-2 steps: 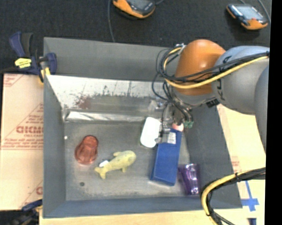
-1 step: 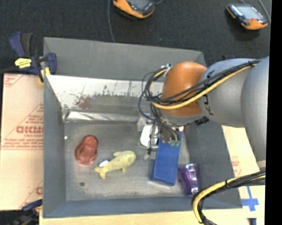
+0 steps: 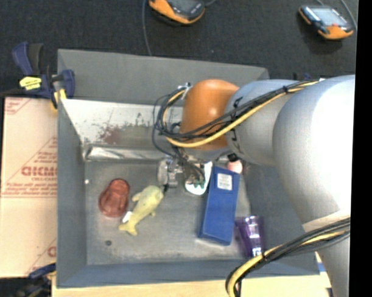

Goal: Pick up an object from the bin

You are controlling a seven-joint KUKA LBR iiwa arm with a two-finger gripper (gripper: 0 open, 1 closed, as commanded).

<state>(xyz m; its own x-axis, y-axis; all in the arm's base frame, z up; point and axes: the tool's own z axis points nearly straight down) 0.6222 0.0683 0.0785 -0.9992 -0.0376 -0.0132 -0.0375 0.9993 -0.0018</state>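
Bin [image 3: 71,220]: all items lie on its floor; arm enters from the right.
Gripper [image 3: 171,176]: mid-floor, toward the far wall, over the toy animal's far end.
Toy animal [image 3: 142,208]: left of centre, lying slantwise.
Cup-shaped piece [image 3: 114,197]: leftmost item, just beside the toy animal.
Round piece [image 3: 197,183]: between gripper and flat box, partly under the wrist.
Flat box [image 3: 220,207]: right of centre, lengthwise far-to-near.
Small bottle [image 3: 251,235]: near right corner, just right of the box's near end.
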